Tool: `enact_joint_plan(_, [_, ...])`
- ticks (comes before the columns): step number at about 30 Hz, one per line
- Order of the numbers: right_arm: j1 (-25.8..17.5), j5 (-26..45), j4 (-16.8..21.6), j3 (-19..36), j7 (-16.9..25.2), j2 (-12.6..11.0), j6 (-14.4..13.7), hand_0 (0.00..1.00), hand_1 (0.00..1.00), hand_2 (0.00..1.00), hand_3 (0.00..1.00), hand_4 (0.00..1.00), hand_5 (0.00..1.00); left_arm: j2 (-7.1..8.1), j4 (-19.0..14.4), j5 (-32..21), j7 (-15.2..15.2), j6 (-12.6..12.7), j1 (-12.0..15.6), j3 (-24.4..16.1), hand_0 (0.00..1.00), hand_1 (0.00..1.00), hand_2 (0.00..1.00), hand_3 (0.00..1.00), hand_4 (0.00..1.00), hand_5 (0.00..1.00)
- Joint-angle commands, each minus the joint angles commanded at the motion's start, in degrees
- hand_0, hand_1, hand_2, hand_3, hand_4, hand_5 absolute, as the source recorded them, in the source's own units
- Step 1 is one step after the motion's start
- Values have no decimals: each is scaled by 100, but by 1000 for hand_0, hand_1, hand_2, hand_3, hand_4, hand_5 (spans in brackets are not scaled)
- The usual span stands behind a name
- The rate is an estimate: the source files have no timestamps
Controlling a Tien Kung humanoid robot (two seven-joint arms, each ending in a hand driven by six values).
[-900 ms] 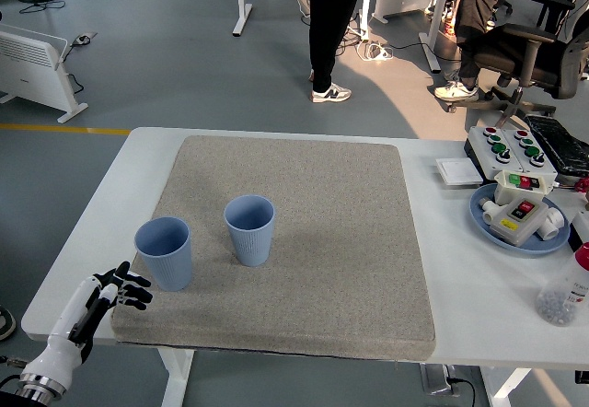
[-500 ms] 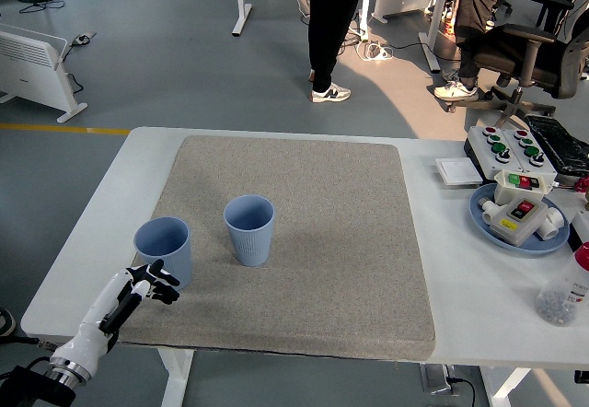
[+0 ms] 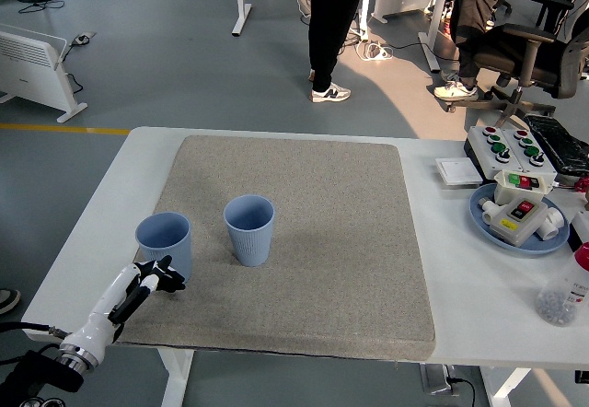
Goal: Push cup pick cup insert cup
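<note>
Hand, left (image 3: 158, 276): coming in from the lower-left corner over the near edge of the grey mat (image 3: 304, 241); dark fingers (image 3: 170, 283) are lying loosely spread and holding nothing, their tips sitting at the base of the left cup's near wall, touching or just short of it; which, I cannot tell.
Hand, right: not showing anywhere.
Cup, left (image 3: 166, 244): blue, ribbed, standing upright near the mat's left edge, mouth facing up, long axis vertical.
Cup, right (image 3: 249, 229): same make, also upright and mouth up, standing just beside the first toward the mat's middle and slightly farther back, a clear gap lying between them.
Step in hand (judgement): the push is beginning; the left cup is looking like the one being worked.
Doing it well (judgement): contact is wanting to stay low on the wall, near the base, and to run steady and straight; pressing high on a light, tall cup is risking a tip-over, and an off-centre shove is risking a spin away from the fingers.
Table (image 3: 101, 214): white, carrying the mat.
Right side, farther: blue plate (image 3: 483, 215) holding a small button box; a larger button panel (image 3: 502, 145) lying behind it.
Far side: a person's dark trouser legs (image 3: 331, 20) standing on the floor, well apart from the table.
</note>
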Motion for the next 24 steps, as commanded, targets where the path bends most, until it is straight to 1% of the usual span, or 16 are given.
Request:
enact_joint_plan(3, [-8,-1,0,-2,-5,6,0,528,546,507,602,204,998,25,169,21,-14,10,-135,97,598,577,484,454,695,998])
enact_joint_plan(10, [-34,20,0,-21,-9,10,0,528,546,507,601,203,998,53,369,13,-43,41,-257,186,605,579,484,455,694,998])
enact_joint_plan(12, [-41,13,0,-16,-10,9,3,528,546,507,601,203,998,48,450,0,-47,49,-327,209,610,581,482,451,693,998])
enact_joint_plan(13, [-46,8,0,-15,-13,11,4,528,546,507,601,203,998,44,525,-17,-53,52,-413,242,610,581,482,451,693,998])
enact_joint_plan(15, [-47,7,0,-15,-13,12,4,528,546,507,601,203,998,42,547,-22,-55,53,-438,251,610,581,482,451,693,998])
enact_joint_plan(19, [-58,-25,0,-20,-23,15,12,528,546,507,601,202,998,43,746,-117,-80,72,-702,386,613,583,483,452,691,998])
enact_joint_plan(24, [-69,-10,0,-43,-26,17,12,528,546,507,601,202,998,64,858,-180,-101,82,-843,526,613,583,482,452,691,998])
